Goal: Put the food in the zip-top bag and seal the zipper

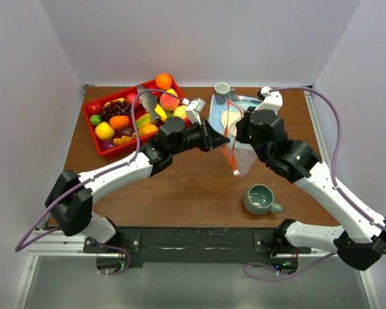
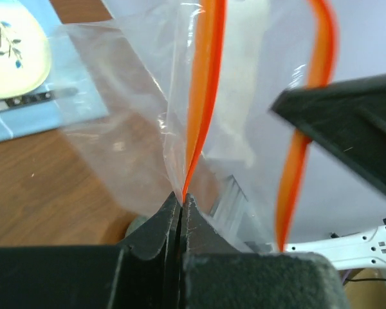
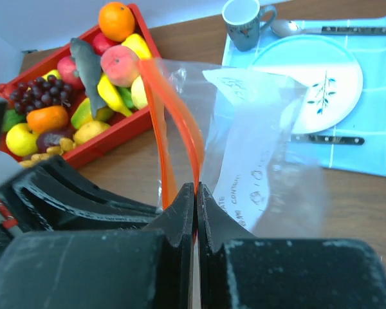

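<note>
A green mug [image 1: 260,198] stands nearest on the table [image 1: 180,193], right of centre. Past it, the clear bag [image 1: 244,159] is held up between the two arms, and its mouth gapes. The left claw [image 2: 181,199] is clenched on the orange zipper [image 2: 202,96]. The right claw [image 3: 196,190] is clenched on the zipper too, facing the left one. The white slider [image 1: 236,172] sits at the strip's near end. Farther back on the left, the food [image 1: 132,116] lies heaped in a red tray [image 1: 101,149]. Far right, a plate [image 3: 321,84] rests on a blue mat [image 3: 373,154], with a cup [image 3: 244,22] behind it.
</note>
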`<state>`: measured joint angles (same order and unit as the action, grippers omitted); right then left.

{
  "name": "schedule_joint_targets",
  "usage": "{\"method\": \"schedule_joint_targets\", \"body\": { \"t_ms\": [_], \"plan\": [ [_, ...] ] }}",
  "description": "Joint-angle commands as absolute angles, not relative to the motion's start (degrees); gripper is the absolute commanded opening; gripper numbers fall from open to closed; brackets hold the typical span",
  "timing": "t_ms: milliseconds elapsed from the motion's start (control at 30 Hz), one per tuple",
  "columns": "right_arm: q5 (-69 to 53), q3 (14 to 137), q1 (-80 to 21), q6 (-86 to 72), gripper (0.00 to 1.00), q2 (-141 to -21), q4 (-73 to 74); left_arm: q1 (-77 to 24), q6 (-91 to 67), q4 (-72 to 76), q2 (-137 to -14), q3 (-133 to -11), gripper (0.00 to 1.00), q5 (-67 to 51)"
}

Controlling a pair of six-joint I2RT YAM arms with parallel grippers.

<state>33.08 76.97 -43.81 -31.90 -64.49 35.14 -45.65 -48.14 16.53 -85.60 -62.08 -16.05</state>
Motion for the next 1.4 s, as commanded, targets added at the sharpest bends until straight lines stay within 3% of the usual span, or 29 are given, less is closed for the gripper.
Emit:
{"method": "schedule_joint_targets", "body": {
  "t_ms": [0,267,533,567,633,667,700,800,967,1133,1367],
  "plan": [
    [31.56,79.11,-43.59,-30.14,0.00,-69.42,38.15,-42.46,-59.23,32.86,-86.92,-53.01,0.00,-20.40],
    [26.99,74.27,-43.68,-31.90,0.00,-79.71,31.91,-37.36,-56.87,36.75,-94.39,-40.44,0.00,-16.44],
    [26.46,76.46,-43.51,-30.50,0.00,-83.66,30.50,-37.35,-45.10,16.71,-91.68,-43.33,0.00,-2.74],
    [26.28,76.38,-43.59,-30.76,0.00,-83.76,30.41,-37.27,-44.39,16.09,-91.15,-43.33,0.04,-1.85],
    [24.00,74.63,-43.51,-31.02,0.00,-83.67,27.79,-37.27,-42.98,15.03,-88.95,-43.24,0.22,-1.58],
    [23.30,74.45,-43.59,-31.11,0.00,-83.76,27.16,-37.35,-42.46,15.20,-87.99,-43.07,0.33,-1.67],
    [22.59,74.44,-43.51,-31.55,0.00,-84.19,26.72,-37.27,-42.10,15.55,-85.98,-42.89,0.50,-1.84],
    [21.27,73.92,-43.51,-32.34,0.00,-85.43,25.84,-37.35,-41.57,15.91,-82.20,-43.41,0.64,-3.34],
    [20.22,72.60,-43.59,-33.48,0.00,-85.61,24.26,-37.27,-41.66,8.03,-77.44,-46.23,0.67,-0.10],
    [19.42,73.21,-43.42,-34.10,0.00,-85.96,23.38,-33.68,-42.63,0.54,-73.48,-49.56,0.67,12.28],
    [18.19,73.56,-43.42,-34.72,0.00,-86.13,23.64,-27.34,-39.02,-11.05,-82.77,-61.25,0.62,29.07]
  ]
}}
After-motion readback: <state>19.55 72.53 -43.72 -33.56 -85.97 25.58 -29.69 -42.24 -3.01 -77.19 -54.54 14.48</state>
